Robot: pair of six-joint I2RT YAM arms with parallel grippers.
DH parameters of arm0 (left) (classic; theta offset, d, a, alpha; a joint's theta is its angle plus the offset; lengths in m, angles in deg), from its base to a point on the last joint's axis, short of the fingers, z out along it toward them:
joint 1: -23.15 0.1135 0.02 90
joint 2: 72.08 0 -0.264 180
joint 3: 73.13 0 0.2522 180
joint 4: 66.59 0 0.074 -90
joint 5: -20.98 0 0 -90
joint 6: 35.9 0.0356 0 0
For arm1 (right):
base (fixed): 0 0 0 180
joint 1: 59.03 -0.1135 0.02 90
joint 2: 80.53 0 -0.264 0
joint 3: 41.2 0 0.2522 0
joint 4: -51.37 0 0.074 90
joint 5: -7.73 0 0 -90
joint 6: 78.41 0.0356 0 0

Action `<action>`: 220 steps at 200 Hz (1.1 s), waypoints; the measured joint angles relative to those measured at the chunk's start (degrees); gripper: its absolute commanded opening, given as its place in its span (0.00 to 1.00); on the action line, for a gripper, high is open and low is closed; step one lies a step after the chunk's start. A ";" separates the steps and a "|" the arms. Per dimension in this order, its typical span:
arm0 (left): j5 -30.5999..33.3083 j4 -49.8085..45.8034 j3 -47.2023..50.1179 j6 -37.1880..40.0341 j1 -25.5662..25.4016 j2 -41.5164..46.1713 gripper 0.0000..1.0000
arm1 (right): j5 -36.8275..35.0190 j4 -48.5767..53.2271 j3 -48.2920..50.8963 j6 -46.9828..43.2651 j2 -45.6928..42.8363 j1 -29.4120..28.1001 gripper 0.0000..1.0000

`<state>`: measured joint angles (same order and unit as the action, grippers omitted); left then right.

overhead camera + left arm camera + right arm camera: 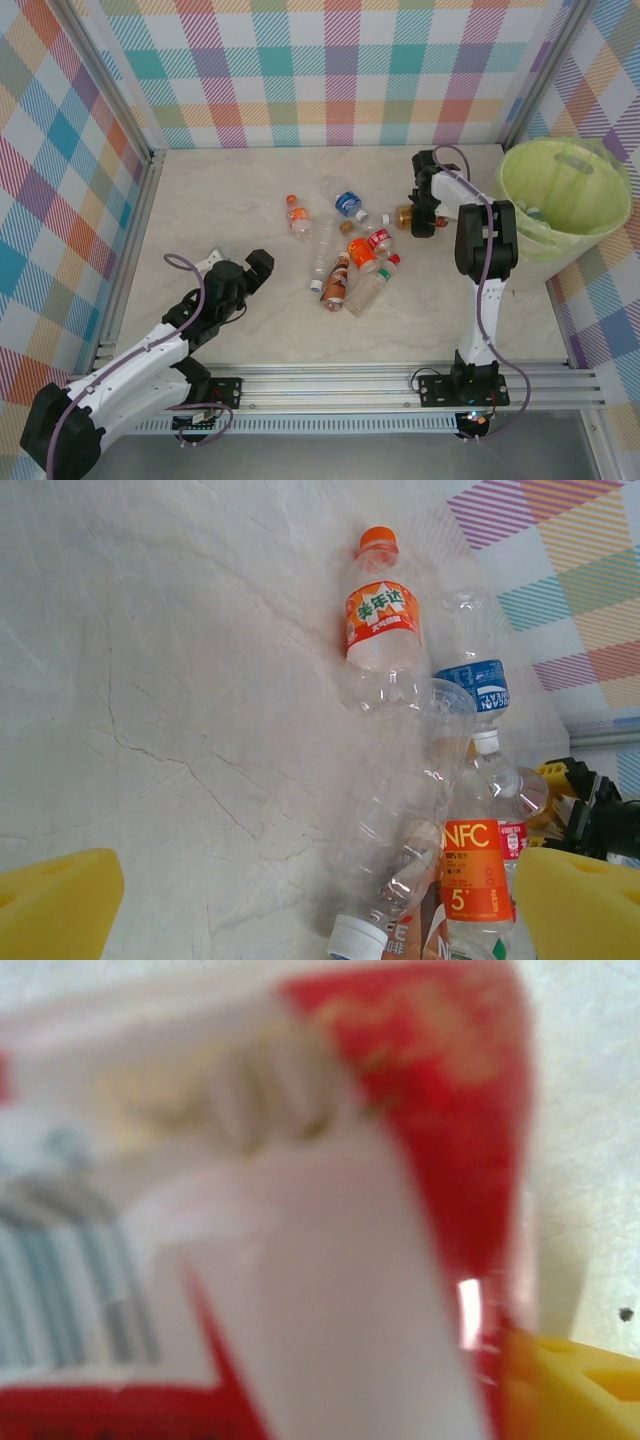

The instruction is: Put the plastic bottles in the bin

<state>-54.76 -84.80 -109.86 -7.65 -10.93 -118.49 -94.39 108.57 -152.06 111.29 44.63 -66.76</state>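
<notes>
**Plaid-walled cell, marble-look table: bottles loose at centre, bin at right edge**

Pastel plaid wall panels enclose a pale marble-look table. The round lime-green plastic bin, lined with a clear bag, stands at the right edge of the overhead frame.

The small clear plastic bottles lie on their sides in a loose cluster at frame centre, several touching. Items noted:
- an orange-capped bottle with an orange label at the cluster's upper left
- a blue-labelled bottle at its top
- a long unlabelled bottle with a white cap
- a red-labelled bottle

The left gripper sits left of the cluster and lower, apart from it. In the left wrist view its yellow foam pads occupy both bottom corners, spread wide with nothing gripped.

The right gripper is in the upper right of the overhead frame, between cluster and bin. It sits against a separate bottle with a brownish-orange end. The right wrist view shows a blurred red-and-white label very close. One yellow pad sits at the lower right corner beside it. Whether these fingers are clamped cannot be determined.
</notes>
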 measured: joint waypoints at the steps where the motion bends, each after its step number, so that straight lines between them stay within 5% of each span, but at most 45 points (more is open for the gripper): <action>1: 0.00 0.00 0.02 0.00 0.00 0.00 1.00 | 0.00 0.00 0.00 -0.02 0.00 0.02 0.82; 29: -0.02 -0.11 0.66 -0.22 0.04 -0.02 1.00 | 0.15 0.04 0.07 -0.28 -0.02 0.26 0.78; 64: -0.02 -0.13 0.68 -0.22 0.04 -0.66 1.00 | -0.59 -5.86 6.80 -2.01 -4.02 0.26 0.61; 112: 0.02 -0.13 0.68 -0.20 0.04 -1.49 1.00 | -0.68 -15.32 16.37 -6.56 -12.63 0.28 0.56; 220: 0.87 0.28 0.52 0.26 0.11 -8.52 1.00 | -3.15 -37.92 42.86 -23.28 -42.91 -9.27 0.44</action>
<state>-53.89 -84.52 -109.33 -7.39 -10.82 -127.02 -97.53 70.65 -109.20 88.01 1.73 -76.02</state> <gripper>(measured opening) 0.997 0.614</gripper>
